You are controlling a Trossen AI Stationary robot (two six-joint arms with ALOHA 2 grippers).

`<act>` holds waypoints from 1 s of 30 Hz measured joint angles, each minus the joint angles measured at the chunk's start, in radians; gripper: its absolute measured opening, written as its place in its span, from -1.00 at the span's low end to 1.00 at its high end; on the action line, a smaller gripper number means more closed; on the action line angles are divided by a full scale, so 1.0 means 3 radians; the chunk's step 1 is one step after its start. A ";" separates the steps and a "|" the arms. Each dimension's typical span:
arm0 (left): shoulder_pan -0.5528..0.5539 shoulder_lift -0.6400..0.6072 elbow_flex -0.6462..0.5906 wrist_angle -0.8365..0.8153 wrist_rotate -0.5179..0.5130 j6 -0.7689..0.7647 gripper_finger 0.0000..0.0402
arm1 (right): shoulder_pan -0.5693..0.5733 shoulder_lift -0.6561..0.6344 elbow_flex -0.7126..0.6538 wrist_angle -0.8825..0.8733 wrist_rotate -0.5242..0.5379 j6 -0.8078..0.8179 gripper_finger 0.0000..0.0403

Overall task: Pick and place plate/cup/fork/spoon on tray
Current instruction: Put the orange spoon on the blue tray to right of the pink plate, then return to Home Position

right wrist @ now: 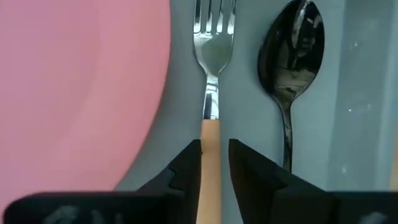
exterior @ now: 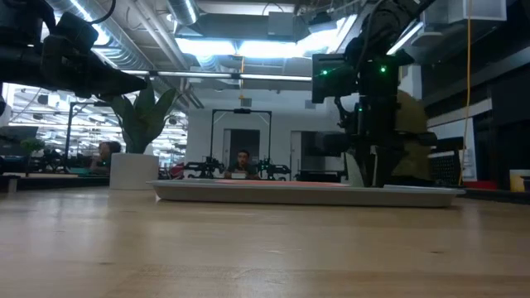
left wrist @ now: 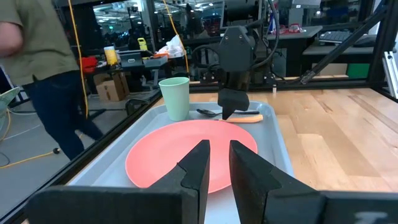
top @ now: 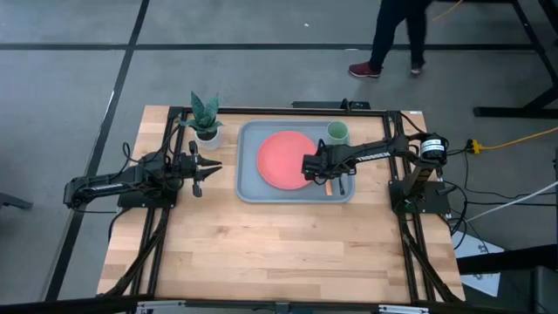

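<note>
The grey-blue tray (top: 247, 194) lies at the table's far middle. On it lie the coral plate (top: 281, 159), the pale-green cup (top: 337, 133), the orange-handled fork (right wrist: 211, 93) and the dark spoon (right wrist: 291, 56), the fork and spoon side by side to the right of the plate. My right gripper (right wrist: 216, 155) points down over the fork, slightly open, one finger on each side of the handle. My left gripper (top: 196, 166) hovers left of the tray, open by a narrow gap and empty. My right gripper stands from above with one finger on each side of the fork's orange handle (right wrist: 210, 143), which lies flat on the tray. A gap shows between the handle and one finger. Whether the other finger touches the handle I cannot tell.
A white pot with a green plant (top: 207, 131) stands just left of the tray's far corner. A person (top: 397, 39) walks on the floor beyond the table's far edge. The near half of the wooden table (top: 279, 253) is bare.
</note>
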 joint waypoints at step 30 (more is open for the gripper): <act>0.0000 0.0000 -0.0001 0.0001 0.0000 0.0001 -0.73 | 0.1164 -0.0493 0.0399 0.0168 0.0648 -0.2003 -0.61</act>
